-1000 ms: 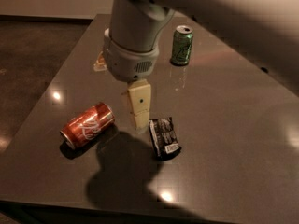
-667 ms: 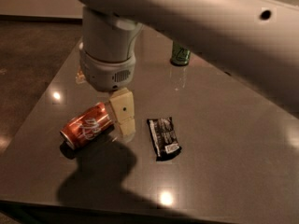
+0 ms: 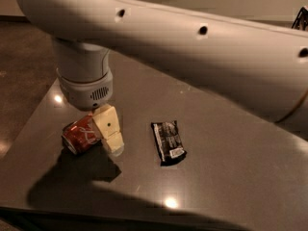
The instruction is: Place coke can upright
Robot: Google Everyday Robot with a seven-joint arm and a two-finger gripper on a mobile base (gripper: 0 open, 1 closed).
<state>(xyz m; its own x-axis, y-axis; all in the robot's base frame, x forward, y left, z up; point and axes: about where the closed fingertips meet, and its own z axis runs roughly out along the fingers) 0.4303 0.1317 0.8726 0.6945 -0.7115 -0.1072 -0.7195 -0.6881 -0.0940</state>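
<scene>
The coke can point(image 3: 79, 133) is red-orange with white script and lies on its side on the dark table point(image 3: 221, 177), near the left edge, its silver end pointing to the front left. My gripper point(image 3: 109, 137) hangs from the thick white wrist point(image 3: 85, 83). It is low above the table, right against the can's right end. Most of the can's right part is hidden behind the gripper.
A black snack packet point(image 3: 168, 141) lies flat on the table to the right of the can. My large white arm point(image 3: 202, 47) spans the upper view and hides the back of the table. The table's left edge point(image 3: 33, 124) and front edge are close to the can.
My gripper has moved left and down, from beside the snack packet to the can's right end. The arm now covers the back of the table, hiding the green can.
</scene>
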